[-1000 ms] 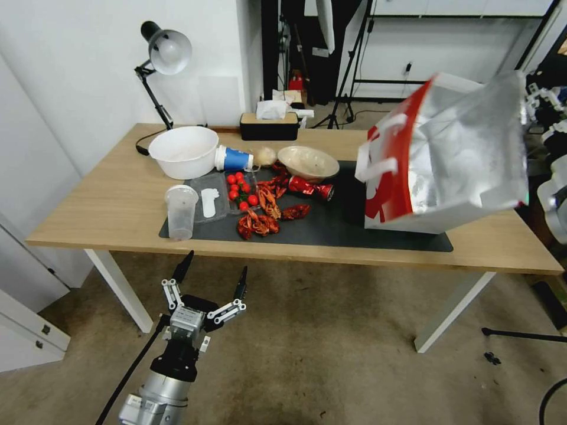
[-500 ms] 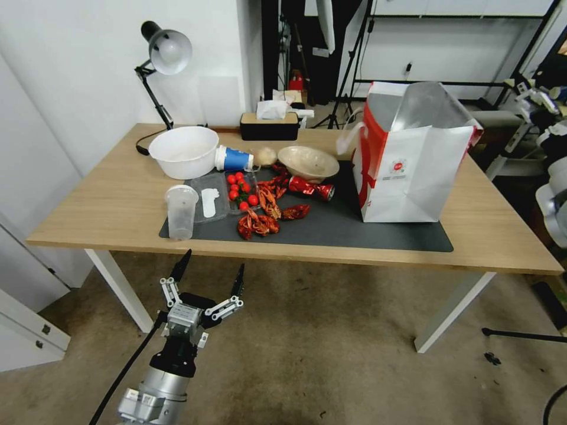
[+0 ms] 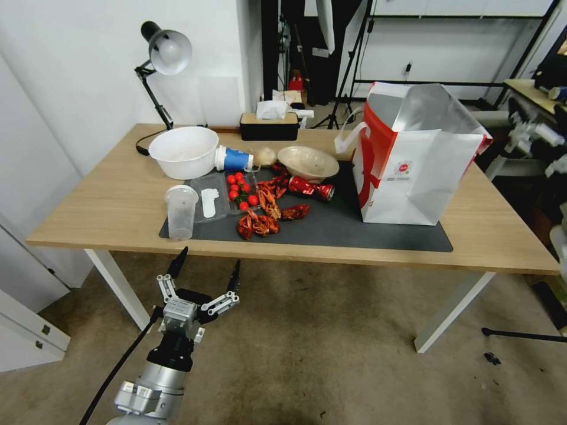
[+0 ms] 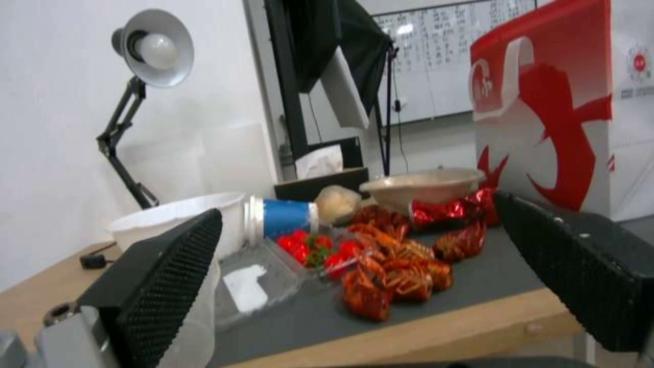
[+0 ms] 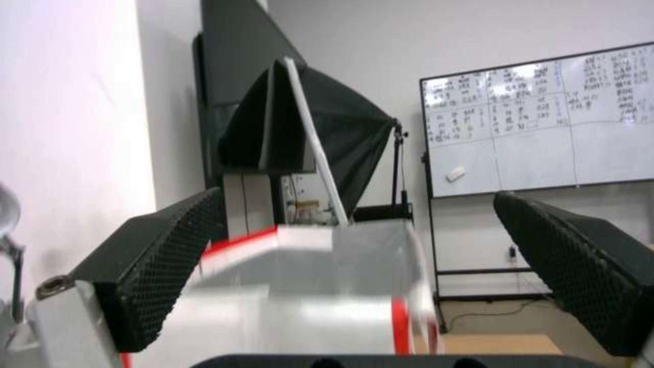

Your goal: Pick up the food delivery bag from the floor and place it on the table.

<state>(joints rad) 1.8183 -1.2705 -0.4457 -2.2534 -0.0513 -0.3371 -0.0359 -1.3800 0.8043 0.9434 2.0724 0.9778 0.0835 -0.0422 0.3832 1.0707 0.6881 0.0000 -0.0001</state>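
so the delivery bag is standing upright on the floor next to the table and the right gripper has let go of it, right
Not quite. The food delivery bag stands upright on the table, on its dark mat, not on the floor; the head view shows this. The right gripper is indeed open, to the right of the bag's top.

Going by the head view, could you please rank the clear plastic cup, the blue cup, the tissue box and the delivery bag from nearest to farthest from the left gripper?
From the left gripper, open below the table's front edge:
1. Plastic cup, upright at the mat's front left corner.
2. Blue cup, on its side beside the white bowl.
3. Tissue box, at the back edge.
4. Delivery bag, upright on the mat's right end.
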